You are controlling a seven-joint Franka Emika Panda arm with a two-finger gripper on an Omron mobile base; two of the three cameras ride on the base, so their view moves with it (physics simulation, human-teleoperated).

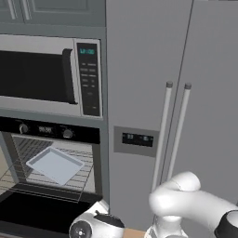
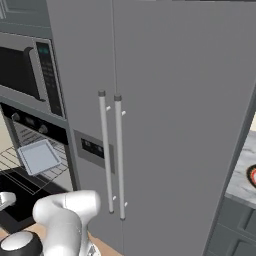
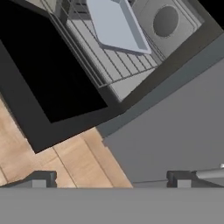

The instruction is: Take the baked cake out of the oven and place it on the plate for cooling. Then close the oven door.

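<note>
Left base view: oven (image 1: 51, 160) open, oven door (image 1: 42, 211) dropped flat, pale baking tray (image 1: 56, 164) on wire rack (image 1: 76, 179); microwave (image 1: 49, 76) above, fridge (image 1: 153, 69) right. Right base view: same oven (image 2: 35, 150) at far left, fridge handles (image 2: 111, 155) centre, countertop (image 2: 242, 172) at right edge. Hand view: end effector (image 3: 111, 179) spread wide, holding nothing, above wooden floor (image 3: 57, 162) by door's corner; tray (image 3: 116, 24) seen, baked cake not discernible.

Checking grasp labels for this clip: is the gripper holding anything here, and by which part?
Nothing is held. The gripper is open with floor between its fingertips, above the lowered oven door; the baking tray sits on the rack.
</note>
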